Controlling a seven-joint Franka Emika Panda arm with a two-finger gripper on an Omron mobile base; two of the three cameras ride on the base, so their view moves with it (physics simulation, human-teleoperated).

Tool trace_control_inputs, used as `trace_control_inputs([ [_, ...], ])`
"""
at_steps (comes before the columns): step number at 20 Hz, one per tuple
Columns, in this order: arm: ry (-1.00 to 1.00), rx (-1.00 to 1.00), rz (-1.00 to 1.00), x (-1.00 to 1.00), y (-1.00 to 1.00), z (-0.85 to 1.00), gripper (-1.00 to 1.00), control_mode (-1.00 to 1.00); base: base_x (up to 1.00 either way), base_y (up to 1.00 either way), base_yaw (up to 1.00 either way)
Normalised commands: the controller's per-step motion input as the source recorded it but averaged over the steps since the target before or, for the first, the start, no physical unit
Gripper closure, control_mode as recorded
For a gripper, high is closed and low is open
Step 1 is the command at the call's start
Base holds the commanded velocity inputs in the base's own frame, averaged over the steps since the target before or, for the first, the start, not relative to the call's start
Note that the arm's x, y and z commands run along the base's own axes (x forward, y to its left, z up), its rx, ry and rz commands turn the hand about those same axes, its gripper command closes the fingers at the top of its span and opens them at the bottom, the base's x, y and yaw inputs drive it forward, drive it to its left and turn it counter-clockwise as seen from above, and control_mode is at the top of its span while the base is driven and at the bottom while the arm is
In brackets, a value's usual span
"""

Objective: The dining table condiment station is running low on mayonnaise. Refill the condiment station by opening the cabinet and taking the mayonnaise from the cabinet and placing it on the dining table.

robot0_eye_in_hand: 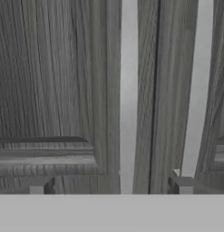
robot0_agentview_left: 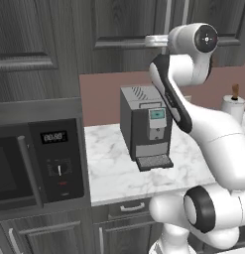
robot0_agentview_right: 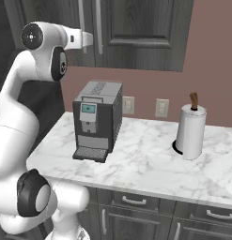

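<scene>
Kitchen wall: dark grey wood-grain doors are filling the upper background, with a dusty-pink backsplash showing beneath them and a white marble surface (robot0_agentview_right: 150, 164) running along below.
Cabinet: the cabinet (robot0_eye_in_hand: 50, 90) is hanging on the wall above the surface, its doors sitting shut; in the hand view two recessed-panel doors are meeting at a dark seam.
Handles: the left handle (robot0_eye_in_hand: 128, 99) is running as a long vertical silver bar just beside the seam, and the right handle (robot0_eye_in_hand: 197, 90) is standing on the neighbouring door, slightly slanted in this view.
End effector: the end effector (robot0_eye_in_hand: 111, 186) is pointing straight at the door fronts, its jaws standing wide apart and gripping nothing; one fingertip (robot0_eye_in_hand: 38, 186) is showing low at the left of the hand view, the other is sitting just under the foot of the right handle, and the left handle is lying between them.
Arm: the arm (robot0_agentview_left: 193, 124) is reaching up from the base, with the wrist at the height of the cabinet's lower edge, in front of the handles.
Coffee machine: a grey coffee machine (robot0_agentview_right: 96, 119) is standing near the back edge of the surface, towards its left end, beneath the cabinet.
Paper towel: a white paper towel roll (robot0_agentview_right: 190, 131) is standing upright towards the right end, well apart from the coffee machine.
Microwave: a dark microwave (robot0_agentview_left: 37, 154) is sitting beyond the left edge of the surface.
Drawers: drawer fronts (robot0_agentview_right: 136, 201) with short curved handles are lining the front below the surface.
</scene>
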Motion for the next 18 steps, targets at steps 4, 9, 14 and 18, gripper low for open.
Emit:
trace_control_inputs([
  [4,-0.02,0.0,-0.06,0.67,0.0,0.0,-1.0,-1.0,0.0,0.0,0.0],
  [9,0.02,0.0,-0.03,0.74,0.0,0.0,-1.0,-1.0,0.0,0.0,0.0],
  [14,0.01,0.0,0.0,0.73,-0.01,0.0,-1.0,-1.0,0.0,0.0,0.0],
  [18,0.0,0.0,0.0,0.6,-0.23,0.0,-1.0,-1.0,0.0,0.0,0.0],
])
